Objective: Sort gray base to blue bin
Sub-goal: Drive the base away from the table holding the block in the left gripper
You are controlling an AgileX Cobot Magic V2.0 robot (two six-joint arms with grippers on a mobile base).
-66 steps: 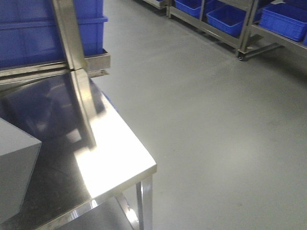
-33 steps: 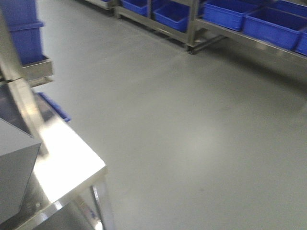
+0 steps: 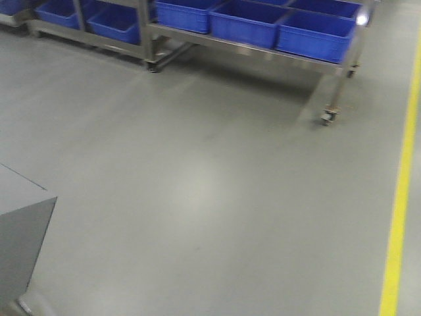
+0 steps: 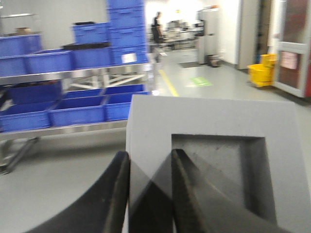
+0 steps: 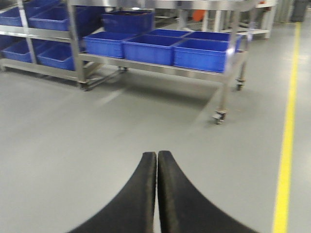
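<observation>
In the left wrist view the gray base [image 4: 214, 116] fills the lower right, its square recess facing the camera. My left gripper [image 4: 150, 154] is shut on its left wall, one finger outside and one inside the recess. The same gray base [image 3: 23, 224] shows at the lower left of the front view, above the floor. Several blue bins [image 3: 316, 33] alike sit on a steel rack ahead, and the right wrist view shows the blue bins [image 5: 201, 54] too. My right gripper [image 5: 156, 155] is shut on nothing, over bare floor.
The steel rack stands on casters [image 3: 327, 118] at the back. A yellow floor line [image 3: 398, 217] runs along the right. More blue bins [image 4: 77, 110] fill racks on the left wrist view's left, with a yellow mop bucket [image 4: 262, 74] far right.
The front view has swung to the right: the shiny steel table has left the frame, and the rack of blue bins has come across the top. The gray base stays at lower left.
</observation>
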